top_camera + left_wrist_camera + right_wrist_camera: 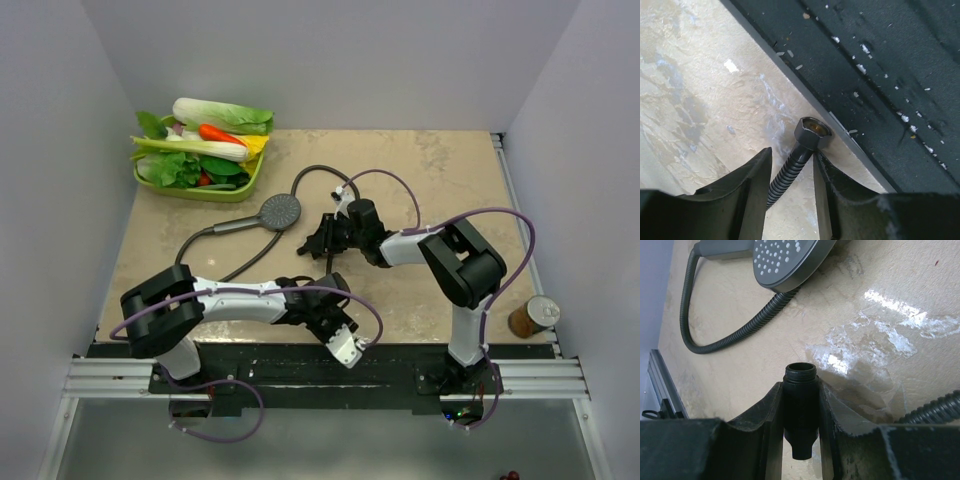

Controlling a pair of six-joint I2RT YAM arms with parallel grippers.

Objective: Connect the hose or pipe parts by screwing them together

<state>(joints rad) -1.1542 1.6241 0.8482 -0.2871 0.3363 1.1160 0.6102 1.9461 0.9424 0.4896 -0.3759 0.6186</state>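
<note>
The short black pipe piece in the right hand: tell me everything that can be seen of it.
The pipe piece is a short, matt black tube, plastic by its look. Its wider end is open and ringed with screw threads; the other end narrows to a thin stub. It lies crosswise in the right hand, which is shut on its middle, fingers pressed against both sides. Behind it lies the table; nothing is screwed onto it.

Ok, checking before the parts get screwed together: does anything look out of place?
The hose nut is right at the near edge of the table, beside the black base plate, which is dotted with pale flecks. A brown tin stands alone at the right rim. Nothing looks damaged.
</note>
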